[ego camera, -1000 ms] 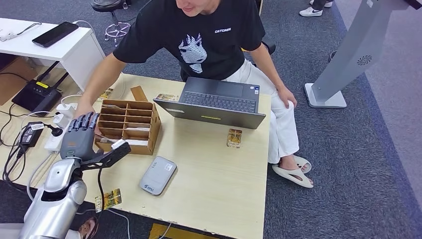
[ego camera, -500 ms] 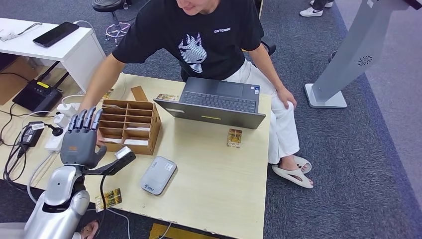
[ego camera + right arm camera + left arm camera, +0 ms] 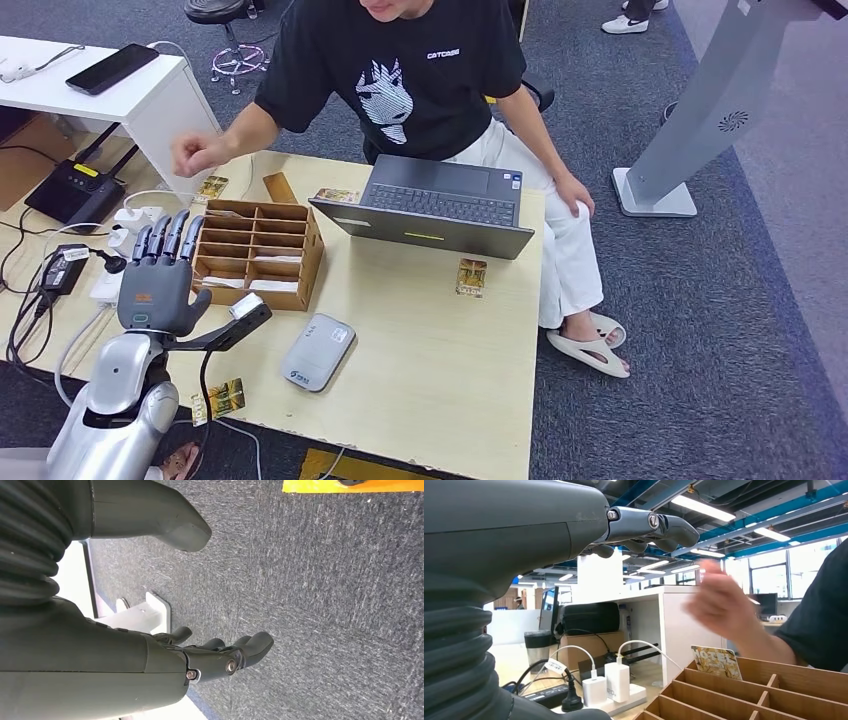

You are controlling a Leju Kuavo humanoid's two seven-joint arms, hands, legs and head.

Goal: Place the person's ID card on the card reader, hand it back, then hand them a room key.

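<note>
My left hand (image 3: 160, 278) hovers flat and empty beside the left end of the wooden sorting box (image 3: 262, 250), fingers spread and pointing away from me; its fingers (image 3: 649, 526) hold nothing. The person's hand (image 3: 200, 154) is lifted above the table's far left corner, blurred in the left wrist view (image 3: 724, 605); I cannot tell if it holds a card. The grey card reader (image 3: 317, 352) lies bare near the table's front. A patterned hotel card (image 3: 716, 662) stands in the box's back left slot. My right hand (image 3: 220, 655) hangs over carpet with fingers apart, holding nothing.
More patterned cards lie on the table: one by the person's hand (image 3: 212, 187), one behind the box (image 3: 335, 196), one in front of the laptop (image 3: 471, 277), one at the front edge (image 3: 222, 398). An open laptop (image 3: 440, 205) sits centre back. White chargers (image 3: 606, 686) and cables lie left.
The person's hand has pulled back from my left hand, rising up and away over the far left corner. My left hand has drawn slightly toward me and stays empty.
</note>
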